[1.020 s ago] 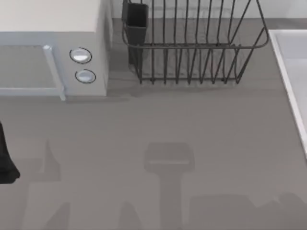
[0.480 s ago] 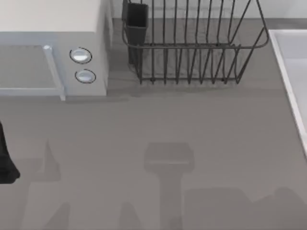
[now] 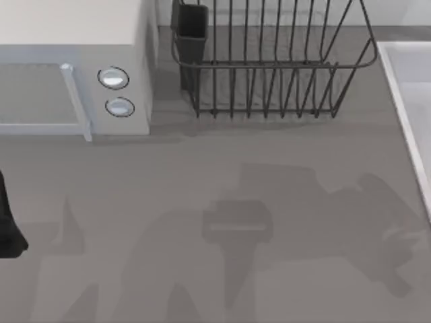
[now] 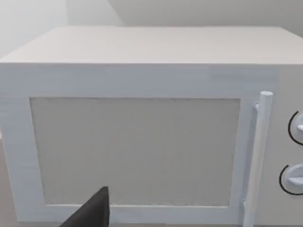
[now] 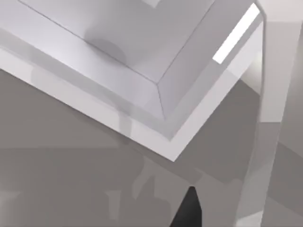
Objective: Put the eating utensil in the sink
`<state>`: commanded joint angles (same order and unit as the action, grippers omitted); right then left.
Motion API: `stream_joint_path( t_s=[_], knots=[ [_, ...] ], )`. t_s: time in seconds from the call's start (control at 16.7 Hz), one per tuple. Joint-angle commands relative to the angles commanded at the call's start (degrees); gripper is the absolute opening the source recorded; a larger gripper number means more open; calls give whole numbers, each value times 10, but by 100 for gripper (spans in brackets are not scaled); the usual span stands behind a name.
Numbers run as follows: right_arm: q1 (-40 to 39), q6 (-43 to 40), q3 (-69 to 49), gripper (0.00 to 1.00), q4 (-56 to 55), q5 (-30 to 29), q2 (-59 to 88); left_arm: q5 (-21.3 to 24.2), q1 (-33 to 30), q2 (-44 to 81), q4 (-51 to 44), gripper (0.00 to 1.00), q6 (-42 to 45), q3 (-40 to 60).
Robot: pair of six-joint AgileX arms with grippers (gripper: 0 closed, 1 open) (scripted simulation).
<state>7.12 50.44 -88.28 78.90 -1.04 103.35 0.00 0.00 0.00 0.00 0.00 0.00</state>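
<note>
Overhead, the grey table (image 3: 202, 168) runs plain and matte across the whole scene, crossed by broad soft shadows near its middle and toward the right. At far left stands a white box (image 3: 74, 74) with a pale door, an upright bar handle and two round knobs (image 3: 116, 92); its left side is cut off by the picture's edge. Just right of it, at the far edge, sits a black wire rack (image 3: 269, 67) with a dark cup-shaped holder (image 3: 192, 30) at its left corner, its top cut off too. Behind both, a pale wall closes the room.

Along the right edge lies the sink (image 3: 404, 101), of which only a strip of raised light rim and a little basin floor can be seen from above; the right wrist view looks at one corner of its rim, with smooth grey walls inside.

A black part of the left arm (image 3: 8, 222) pokes in at the table's left edge. Each wrist view catches one dark fingertip, so whether either claw is apart or together cannot be told. The eating utensil cannot be made out.
</note>
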Motion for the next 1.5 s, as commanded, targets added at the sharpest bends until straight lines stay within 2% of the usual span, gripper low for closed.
stream_joint_path(
  t_s=[0.42,0.72,1.02,1.32,1.5],
  knots=[
    [12,-8,-440,0,112,-2,309,0,0,0,0,100,0,0],
    [18,-20,-653,0,153,-3,460,0,0,0,0,100,0,0],
    [20,-26,-723,0,163,-4,510,0,0,0,0,100,0,0],
    [17,-25,-720,0,161,-3,509,0,0,0,0,100,0,0],
    [19,-23,-679,0,126,-3,492,0,0,0,0,100,0,0]
  ],
)
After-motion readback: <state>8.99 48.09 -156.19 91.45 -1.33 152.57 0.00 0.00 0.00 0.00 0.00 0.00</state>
